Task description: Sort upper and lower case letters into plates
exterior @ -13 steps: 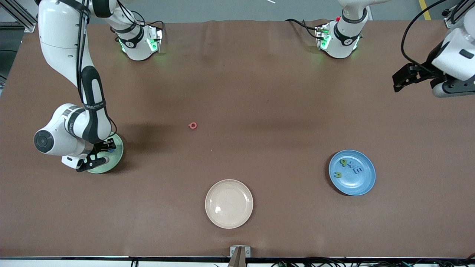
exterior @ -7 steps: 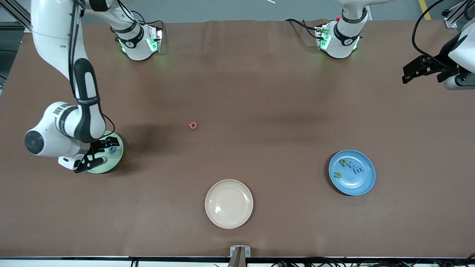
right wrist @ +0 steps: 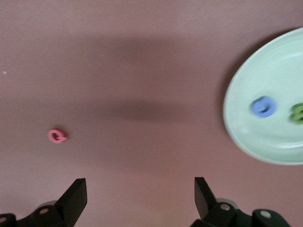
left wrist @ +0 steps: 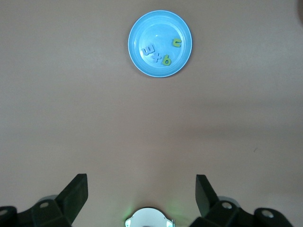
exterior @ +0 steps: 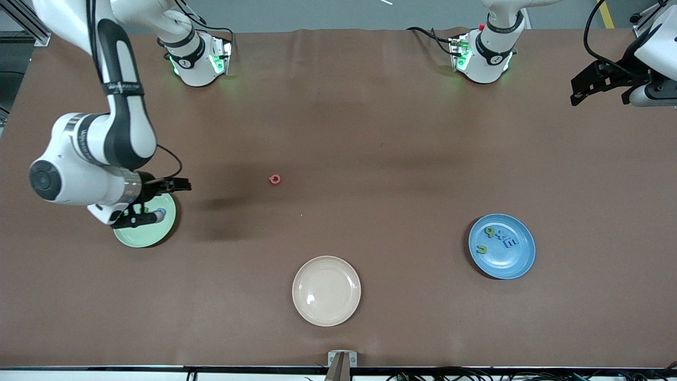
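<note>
The mint green plate lies toward the right arm's end of the table, with a blue letter and a green letter in it. My right gripper hangs open and empty over that plate's rim; in the right wrist view bare table shows between its fingertips. A pink letter lies alone mid-table, also in the right wrist view. The blue plate holds several letters. My left gripper is open, empty and high over the left arm's end of the table.
A cream-beige plate lies empty near the table's front edge, between the two coloured plates. Both robot bases stand along the table's edge farthest from the front camera. The blue plate shows in the left wrist view.
My right gripper has lifted off the mint green plate, leaving the blue letter in it. My left arm has shifted only a little over its end of the table.
</note>
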Action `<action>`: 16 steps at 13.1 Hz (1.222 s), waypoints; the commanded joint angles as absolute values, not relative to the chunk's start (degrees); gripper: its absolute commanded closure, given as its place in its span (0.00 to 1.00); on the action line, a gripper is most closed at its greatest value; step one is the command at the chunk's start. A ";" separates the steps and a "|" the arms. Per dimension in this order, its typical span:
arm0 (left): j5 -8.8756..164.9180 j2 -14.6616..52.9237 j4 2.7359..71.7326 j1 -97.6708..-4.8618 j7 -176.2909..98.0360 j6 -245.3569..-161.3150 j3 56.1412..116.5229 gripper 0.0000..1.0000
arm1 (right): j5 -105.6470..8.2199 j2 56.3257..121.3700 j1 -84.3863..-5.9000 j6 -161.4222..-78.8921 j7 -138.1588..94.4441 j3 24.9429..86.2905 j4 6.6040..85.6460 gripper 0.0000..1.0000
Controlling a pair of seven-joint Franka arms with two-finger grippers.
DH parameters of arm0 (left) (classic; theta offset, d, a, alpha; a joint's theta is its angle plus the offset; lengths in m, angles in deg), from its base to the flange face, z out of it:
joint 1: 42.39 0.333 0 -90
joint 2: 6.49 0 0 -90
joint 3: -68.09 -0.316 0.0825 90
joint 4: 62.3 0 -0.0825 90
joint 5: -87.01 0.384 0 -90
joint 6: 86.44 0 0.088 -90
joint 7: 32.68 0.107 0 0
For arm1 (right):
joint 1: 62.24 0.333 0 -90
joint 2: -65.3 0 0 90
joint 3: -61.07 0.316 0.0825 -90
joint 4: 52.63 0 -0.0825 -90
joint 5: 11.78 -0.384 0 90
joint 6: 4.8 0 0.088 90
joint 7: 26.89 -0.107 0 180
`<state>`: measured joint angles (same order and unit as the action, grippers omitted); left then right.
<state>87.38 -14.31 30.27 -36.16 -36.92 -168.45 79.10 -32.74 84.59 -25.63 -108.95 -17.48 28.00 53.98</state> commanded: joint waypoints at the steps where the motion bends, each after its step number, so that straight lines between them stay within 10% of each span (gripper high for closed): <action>1: 86.49 -15.19 31.30 -35.98 -36.37 -169.41 78.82 0.00 | -31.38 80.94 -17.89 -109.92 -30.79 27.84 57.67 0.00; 10: 86.40 -14.67 30.86 -34.75 -35.66 -169.40 78.55 0.00 | -31.82 82.51 -0.82 -141.88 -49.73 28.37 73.48 0.00; 16: 85.43 -14.31 30.86 -34.75 -35.75 -170.11 78.55 0.00 | -32.26 88.32 2.97 -144.98 -54.31 28.55 72.88 0.00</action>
